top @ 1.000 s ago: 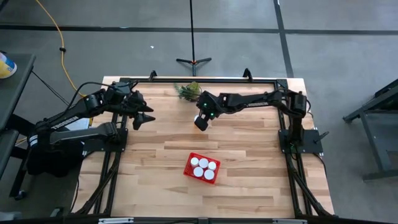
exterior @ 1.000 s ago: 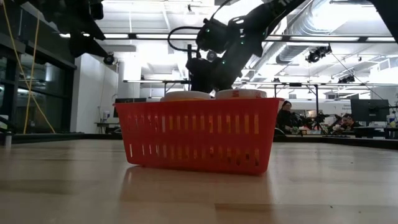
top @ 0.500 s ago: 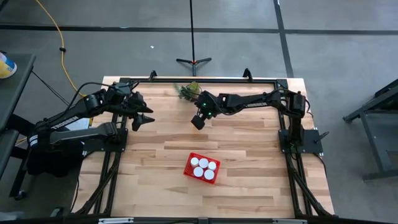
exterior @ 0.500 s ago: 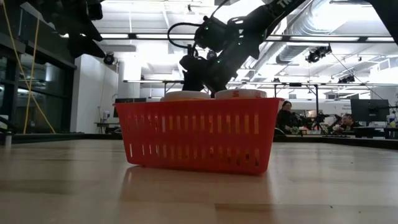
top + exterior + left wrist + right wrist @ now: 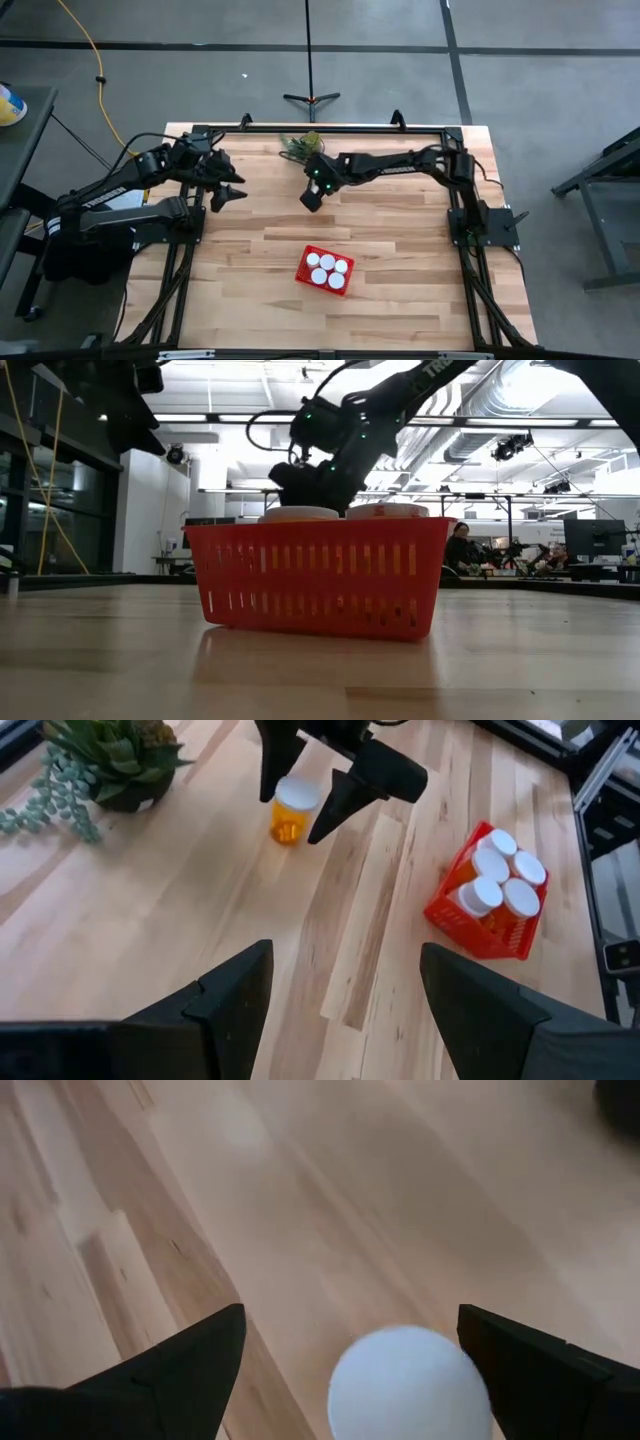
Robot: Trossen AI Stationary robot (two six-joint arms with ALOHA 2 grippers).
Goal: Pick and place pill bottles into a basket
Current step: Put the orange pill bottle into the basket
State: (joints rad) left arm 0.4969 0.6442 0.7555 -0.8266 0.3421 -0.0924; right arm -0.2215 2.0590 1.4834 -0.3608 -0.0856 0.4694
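Wooden table (image 5: 400, 260), big lab hall behind it, and I'm down to the last bottle (image 5: 290, 808). It stands upright on the bare wood near the plant (image 5: 110, 765), well apart from the basket (image 5: 303, 270), which holds five white-capped bottles (image 5: 327, 270) packed tight. I've got the right gripper (image 5: 308, 795) spread wide, one finger on each side of the cap so I can close straight on it. Nothing pinched yet. Left gripper (image 5: 228, 187) hangs partly spread and empty over its own corner, out of the way.
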